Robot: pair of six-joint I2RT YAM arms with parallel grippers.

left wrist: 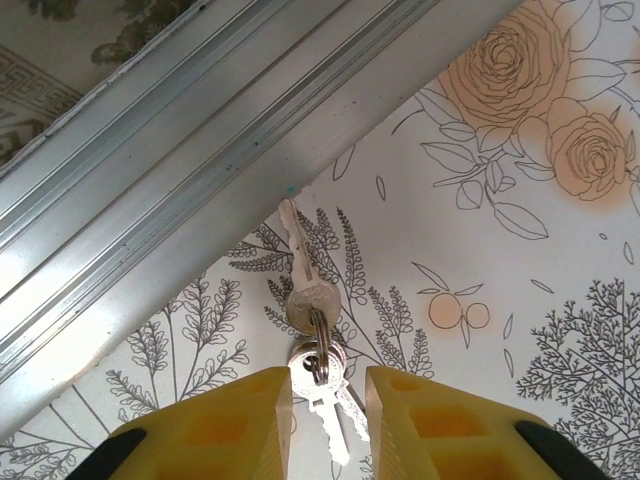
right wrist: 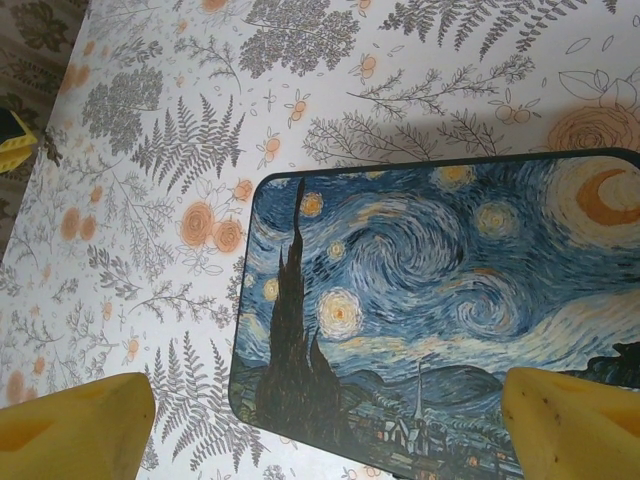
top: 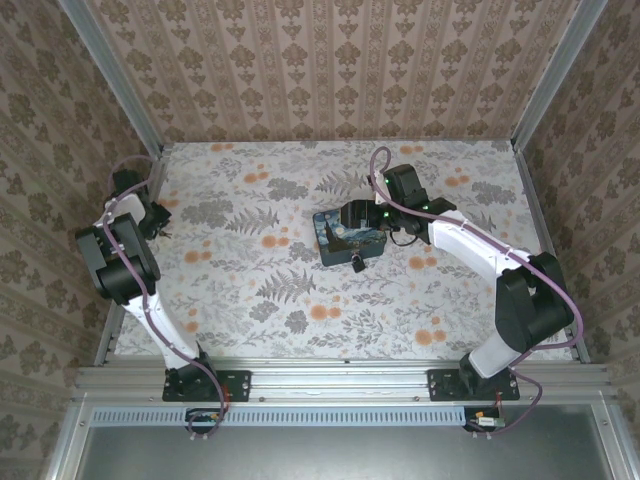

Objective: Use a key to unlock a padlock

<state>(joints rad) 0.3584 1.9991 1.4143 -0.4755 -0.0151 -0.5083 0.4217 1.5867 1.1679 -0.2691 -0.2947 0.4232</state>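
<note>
Key bunch [left wrist: 312, 310] lies on the bench [left wrist: 520, 250] by the aluminium rail [left wrist: 150, 200], partly hidden between the left end effector's [left wrist: 328, 390] spread fingers [left wrist: 240, 430]. Right end effector [right wrist: 325, 395] gapes over a painted box [right wrist: 430, 270]; the dark lump [top: 356, 263] at its edge is unclear.

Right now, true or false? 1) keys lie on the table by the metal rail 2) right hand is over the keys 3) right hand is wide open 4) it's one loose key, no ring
1. The keys lie on the table beside the metal rail. True.
2. The right hand is over the keys. False: it is over the night-sky print box. The left hand is at the keys, open, with a finger on either side.
3. The right hand is wide open. True.
4. One loose key, no ring. False: several keys hang on a ring.
</note>
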